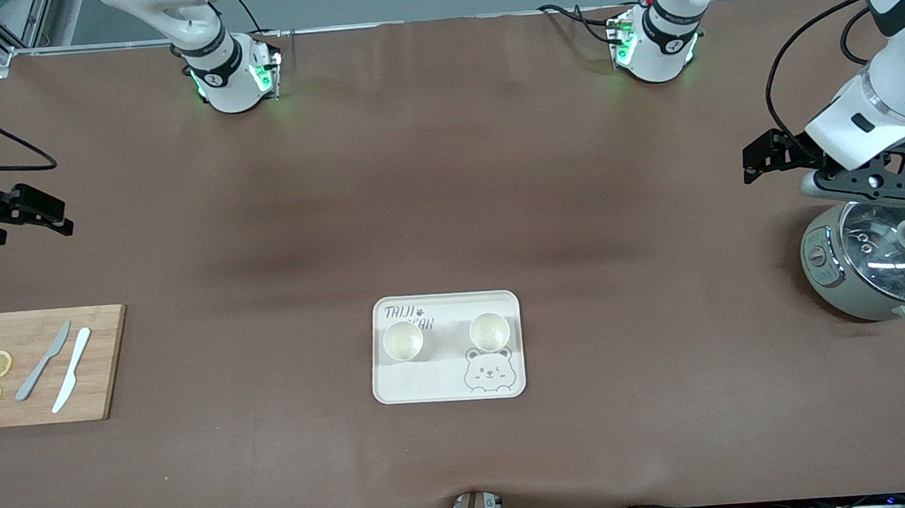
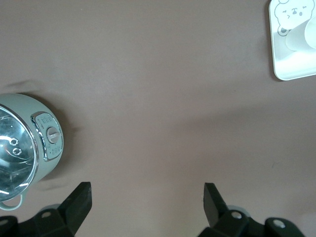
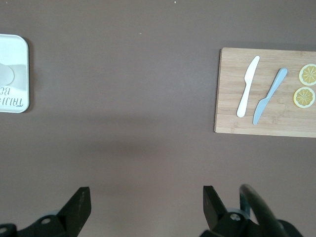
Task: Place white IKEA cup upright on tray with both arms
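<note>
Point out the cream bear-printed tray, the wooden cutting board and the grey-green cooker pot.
cream bear-printed tray [image 1: 448, 380]: front view, bare floor beside the bear.
wooden cutting board [image 1: 105, 361]: front view, bare wood.
grey-green cooker pot [image 1: 831, 282]: front view, side wall.

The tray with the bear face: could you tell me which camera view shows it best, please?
The front view shows the tray whole, with its lettering, bear face and two upright white cups on it. The left wrist view catches only its bear corner; the right wrist view only its lettered edge.
</note>
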Robot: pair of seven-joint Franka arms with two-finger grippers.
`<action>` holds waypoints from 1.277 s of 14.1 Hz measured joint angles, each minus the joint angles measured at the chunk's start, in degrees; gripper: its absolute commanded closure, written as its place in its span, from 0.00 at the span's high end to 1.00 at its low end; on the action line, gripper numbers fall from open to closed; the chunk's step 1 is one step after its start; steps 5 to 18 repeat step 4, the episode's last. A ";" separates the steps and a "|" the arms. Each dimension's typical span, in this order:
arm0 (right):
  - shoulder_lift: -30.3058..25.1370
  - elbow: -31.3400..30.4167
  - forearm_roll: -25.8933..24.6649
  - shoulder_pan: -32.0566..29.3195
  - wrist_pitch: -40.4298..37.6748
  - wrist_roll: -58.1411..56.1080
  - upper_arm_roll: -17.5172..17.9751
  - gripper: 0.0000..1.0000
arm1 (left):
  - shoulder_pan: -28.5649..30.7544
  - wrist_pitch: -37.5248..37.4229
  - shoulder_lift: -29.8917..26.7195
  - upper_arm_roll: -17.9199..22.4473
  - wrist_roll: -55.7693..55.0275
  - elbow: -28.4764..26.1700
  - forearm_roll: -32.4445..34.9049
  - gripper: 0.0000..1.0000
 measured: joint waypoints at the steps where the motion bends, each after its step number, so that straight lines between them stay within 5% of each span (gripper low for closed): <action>1: -0.01 0.00 -0.03 0.00 -0.04 0.00 0.01 1.00 | 0.04 0.00 0.00 0.00 0.00 0.14 0.00 1.00; 18: -0.02 0.00 -0.08 0.00 -0.09 0.00 0.00 1.00 | 0.97 0.00 0.00 0.04 0.28 0.54 0.00 1.00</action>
